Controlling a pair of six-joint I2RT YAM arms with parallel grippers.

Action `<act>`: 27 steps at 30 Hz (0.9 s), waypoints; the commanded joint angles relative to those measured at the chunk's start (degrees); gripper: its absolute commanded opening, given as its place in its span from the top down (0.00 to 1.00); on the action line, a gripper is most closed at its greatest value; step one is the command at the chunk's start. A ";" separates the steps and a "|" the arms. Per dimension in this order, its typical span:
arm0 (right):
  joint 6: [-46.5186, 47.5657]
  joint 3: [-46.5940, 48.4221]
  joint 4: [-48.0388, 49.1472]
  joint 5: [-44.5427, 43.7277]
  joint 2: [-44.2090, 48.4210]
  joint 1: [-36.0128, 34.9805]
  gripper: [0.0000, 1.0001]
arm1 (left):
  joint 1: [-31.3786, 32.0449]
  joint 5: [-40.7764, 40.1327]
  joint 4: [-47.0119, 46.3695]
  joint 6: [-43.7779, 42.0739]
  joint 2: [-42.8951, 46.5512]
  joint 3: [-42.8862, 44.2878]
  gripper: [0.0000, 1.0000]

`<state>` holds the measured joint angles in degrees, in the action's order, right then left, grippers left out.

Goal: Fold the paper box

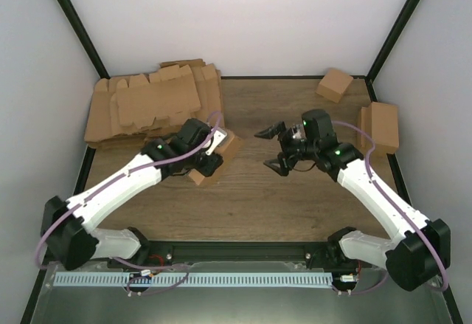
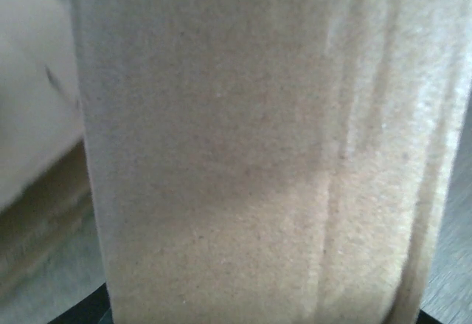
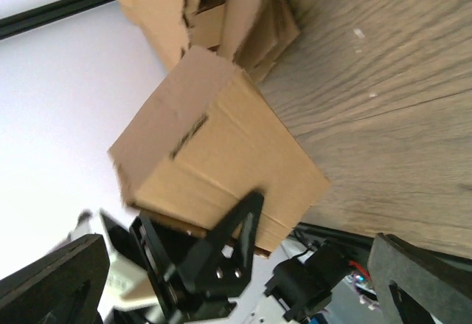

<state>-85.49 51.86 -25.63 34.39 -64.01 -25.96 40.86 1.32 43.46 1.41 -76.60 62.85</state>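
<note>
I'm clamping the left pincer [image 1: 212, 157] on the tilted paper box [image 1: 230, 148]; the right pincer [image 1: 274, 147], gaping and empty, should be approaching it squarely.

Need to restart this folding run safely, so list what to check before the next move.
1. Box sits at the left end effector: ok.
2. Left grip firm on the box: cannot tell.
3. Right end effector open: ok.
4. Right end effector apart from the box: ok.
5. Box flaps all tucked in: cannot tell.
</note>
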 commanded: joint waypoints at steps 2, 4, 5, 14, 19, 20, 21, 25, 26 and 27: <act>-1.53 8.32 -4.30 4.97 -1.51 0.16 0.00 | 3.30 0.70 -16.35 -10.45 8.50 -3.24 0.59; -5.48 6.29 0.14 7.76 -0.72 0.25 0.00 | 4.39 0.36 -20.48 -14.20 10.79 -5.32 0.59; -7.35 5.53 1.44 9.01 -0.46 0.21 0.00 | 4.80 0.56 -22.37 -16.09 11.76 -6.48 0.59; -9.09 9.94 -2.26 8.00 0.57 0.20 0.00 | 9.31 -3.62 -30.38 -31.72 18.59 -17.33 0.56; -9.44 10.69 -2.89 9.77 -0.67 0.14 0.00 | 10.56 -2.45 -31.86 -36.16 21.85 -20.08 0.54; -9.35 10.92 -3.41 9.93 -1.02 0.18 0.00 | 10.81 -2.53 -31.78 -36.50 21.96 -20.13 0.54; -9.45 10.98 -3.57 9.99 -1.17 0.12 0.01 | 10.99 -2.63 -31.71 -36.78 21.89 -20.06 0.54; -10.54 11.38 -3.89 10.05 -1.95 -0.29 0.04 | 11.64 -2.85 -31.04 -37.80 20.90 -20.14 0.55; -10.57 11.73 -4.29 9.86 -2.26 -0.55 0.05 | 11.83 -3.01 -30.82 -37.94 20.43 -20.09 0.55; -10.57 12.03 -4.57 9.82 -2.48 -1.02 0.05 | 12.07 -3.52 -30.73 -37.94 19.98 -19.98 0.56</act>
<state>-94.74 60.27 -28.47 43.46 -65.43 -26.09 51.77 -2.66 15.33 -33.80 -55.55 42.94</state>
